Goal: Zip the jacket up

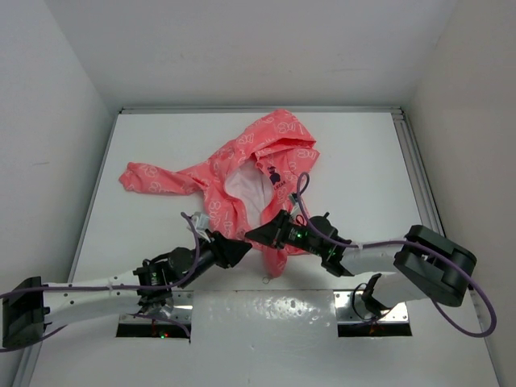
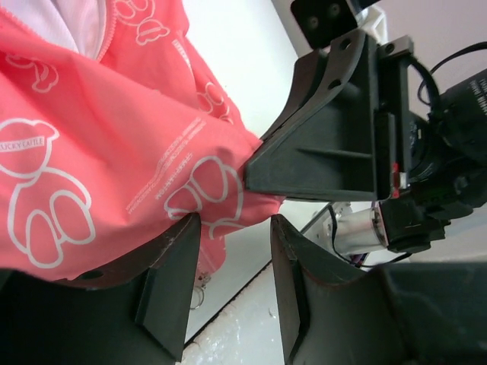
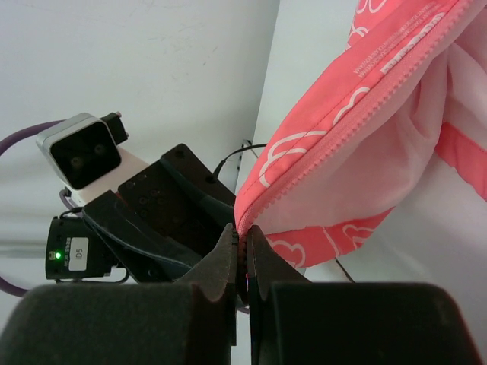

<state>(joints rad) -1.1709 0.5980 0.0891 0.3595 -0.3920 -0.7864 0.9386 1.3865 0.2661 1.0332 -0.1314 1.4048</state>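
We're pinching the jacket (image 1: 274,137) mid-table (image 1: 161,137), unzipped.
Right gripper (image 3: 245,242) is clamping the zipper edge; left gripper (image 2: 234,228) is gaping, empty. Any tug risks slipping that thin pinch.

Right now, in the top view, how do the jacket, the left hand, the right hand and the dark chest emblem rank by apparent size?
1. The jacket, clearly largest.
2. The left hand and the right hand look alike; I would not rank them.
3. The dark chest emblem, smallest.
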